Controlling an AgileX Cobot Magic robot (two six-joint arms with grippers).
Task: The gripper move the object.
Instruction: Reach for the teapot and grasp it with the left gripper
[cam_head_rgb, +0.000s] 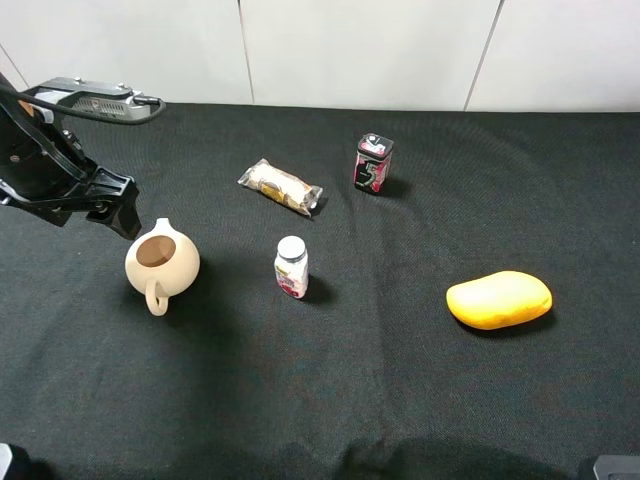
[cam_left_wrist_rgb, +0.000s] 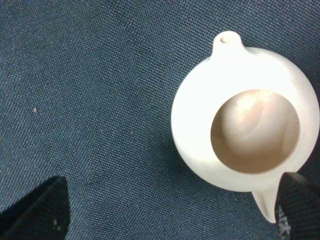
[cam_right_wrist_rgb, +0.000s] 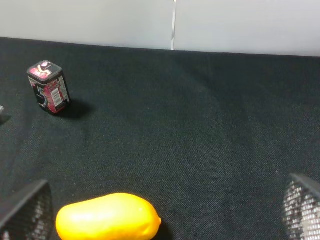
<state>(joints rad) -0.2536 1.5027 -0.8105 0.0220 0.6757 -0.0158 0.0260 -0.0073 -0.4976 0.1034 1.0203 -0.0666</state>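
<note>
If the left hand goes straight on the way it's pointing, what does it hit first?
Probably the teapot: it sits off-centre under the open left hand, so one fingertip would likely meet its handle before the black cloth. Depth is unclear.

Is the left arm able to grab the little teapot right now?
Probably yes. The left gripper hangs just above the teapot with its fingers open wide, and nothing else is in the way. The teapot sits off toward one finger, so the arm may need a small shift first.

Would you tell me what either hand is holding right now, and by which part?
Nothing is held: the left hand is open by the teapot, the right hand open and empty.
</note>
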